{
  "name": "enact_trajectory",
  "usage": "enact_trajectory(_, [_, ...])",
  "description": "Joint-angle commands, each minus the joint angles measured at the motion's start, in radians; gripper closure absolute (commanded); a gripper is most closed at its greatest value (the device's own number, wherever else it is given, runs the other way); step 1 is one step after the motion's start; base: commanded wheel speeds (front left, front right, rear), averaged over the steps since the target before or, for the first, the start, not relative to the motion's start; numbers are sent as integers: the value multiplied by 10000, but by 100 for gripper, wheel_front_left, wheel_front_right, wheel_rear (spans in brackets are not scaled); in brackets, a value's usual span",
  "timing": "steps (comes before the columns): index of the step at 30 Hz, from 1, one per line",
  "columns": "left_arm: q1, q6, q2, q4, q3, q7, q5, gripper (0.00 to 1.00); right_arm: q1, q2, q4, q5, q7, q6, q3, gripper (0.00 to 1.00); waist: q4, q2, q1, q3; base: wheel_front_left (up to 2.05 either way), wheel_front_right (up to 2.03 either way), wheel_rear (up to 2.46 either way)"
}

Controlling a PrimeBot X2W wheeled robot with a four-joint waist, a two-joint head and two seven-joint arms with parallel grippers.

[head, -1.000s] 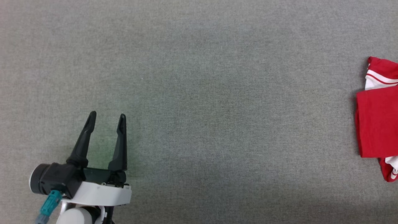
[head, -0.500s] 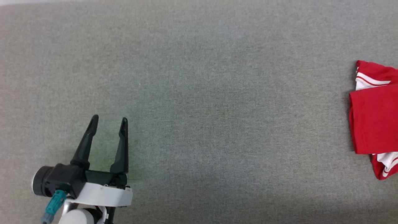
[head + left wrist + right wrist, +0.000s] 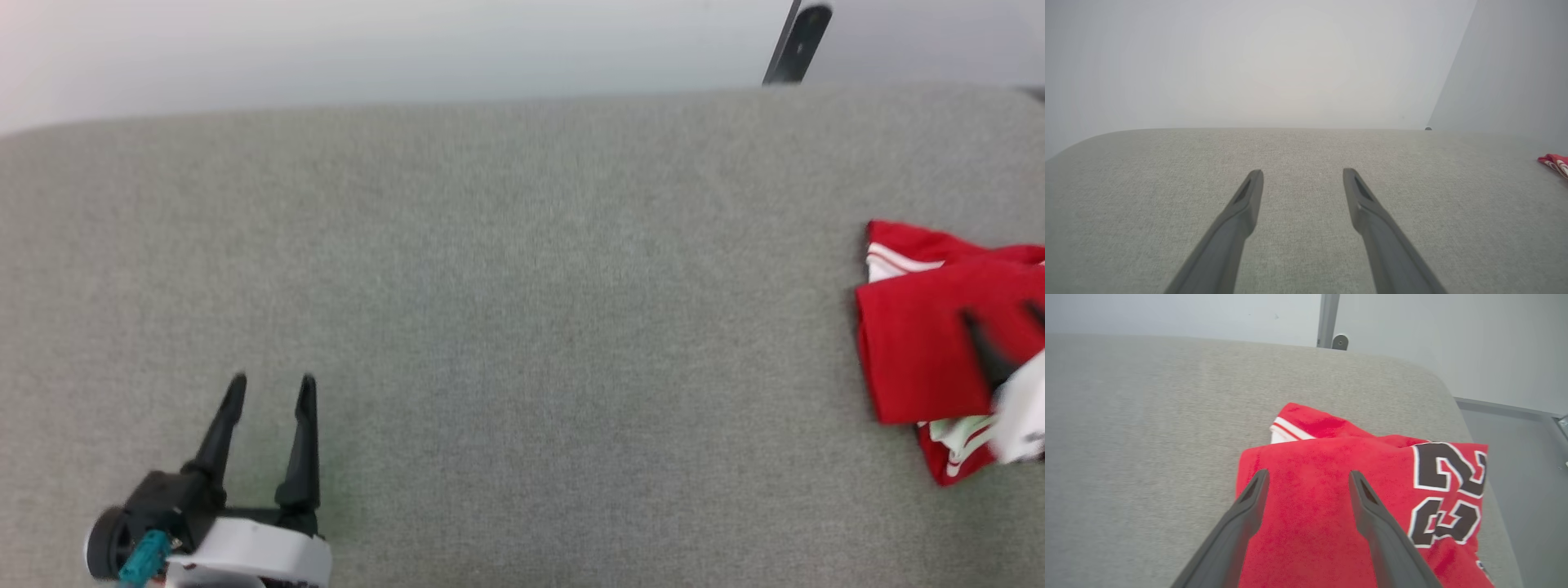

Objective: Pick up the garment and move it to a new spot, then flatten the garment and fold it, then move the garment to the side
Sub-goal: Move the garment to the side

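Nearest to us, at the lower left of the head view, our left gripper (image 3: 272, 381) stands with its two long dark fingers wide apart and holds nothing. It hangs over a bare stretch of the grey woven-fabric table top (image 3: 522, 286). Its own wrist view shows those fingers framing plain grey weave, with a sliver of red at the far right edge.

On our right, the right gripper (image 3: 1308, 474) is spread just as wide, with nothing pinched between its fingers. In its wrist view the two fingers lie over the red body panel of the garment (image 3: 1331, 457), a red jersey-style T-shirt with black, white-outlined numbers (whether the tips touch the cloth we cannot tell). In the head view this gripper is a blur at the right edge, over that red panel.

The garment lies folded in a rough bundle at the right end of the table top, near its rounded far corner and well apart from the left gripper. A red sleeve with red-and-white striped trim pokes out from under the far side of the fold.

Beyond the table's far edge rises a pale plain wall (image 3: 367, 41), and against it a dark upright post (image 3: 796, 45).
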Motion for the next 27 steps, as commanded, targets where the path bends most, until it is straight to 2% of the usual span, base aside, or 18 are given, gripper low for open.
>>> enact_trajectory(1, [110, -26, 39, 126, 25, 2, -56, 0, 229, 210, -126, 43, -158, -16, 124, 0, -73, 0, 0, -644, 0, 0, 0])
enact_trajectory(6, [188, -33, 112, 805, 25, 2, -299, 0, 740, 1186, -603, -60, -992, -16, 431, 0, -20, 0, 0, -1138, 0, 0, 0])
enact_trajectory(13, [214, -30, 128, 1473, 12, 2, -463, 0, 1489, 2268, -800, -483, -1874, -16, 240, 0, 48, 0, 0, -1695, 0, 0, 0])
enact_trajectory(19, [738, 37, 13, 1268, -64, 2, -464, 0, 2451, 2650, -1463, -711, -1974, -16, 17, 0, 84, 0, 0, -2005, 0, 0, 0])
enact_trajectory(27, [1857, 237, -159, 443, -141, 2, -335, 0, 4036, 3031, -3048, -904, -1568, -16, -757, 0, 246, 0, 0, -2162, 0, 0, 0])
